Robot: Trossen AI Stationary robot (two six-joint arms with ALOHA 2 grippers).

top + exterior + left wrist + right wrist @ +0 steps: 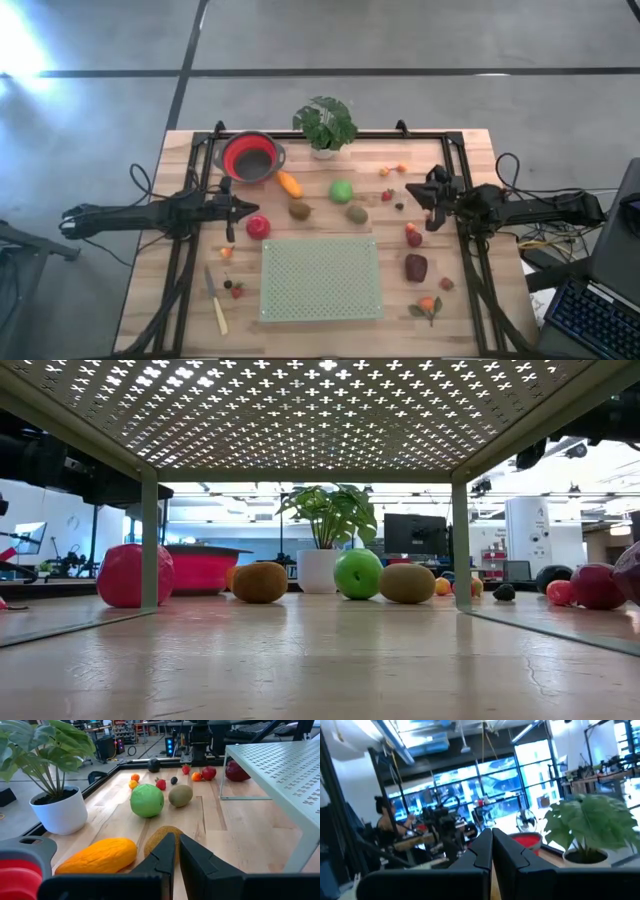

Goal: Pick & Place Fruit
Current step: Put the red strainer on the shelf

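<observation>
Fruit lies scattered on the wooden table: a green ball (pixel 342 190), an orange elongated piece (pixel 289 184), two brown kiwis (pixel 299 210) (pixel 357 214), a red apple (pixel 258 227), a dark-red lump (pixel 416 267) and several tiny red and orange pieces. My left gripper (pixel 250 208) is shut at the table's left, above the table and short of the near kiwi (pixel 162 837), beside the orange piece (pixel 97 856). My right gripper (pixel 410 190) is shut at the table's right, tipped upward; its wrist view shows its fingertips (pixel 492 837) against the room.
A red bowl (pixel 250 157) and a potted plant (pixel 325 125) stand at the far edge. A pale green perforated stand (pixel 320 278) on legs fills the near middle. A pale-handled knife (pixel 215 300) lies near left. A person (pixel 385 825) shows in the room behind.
</observation>
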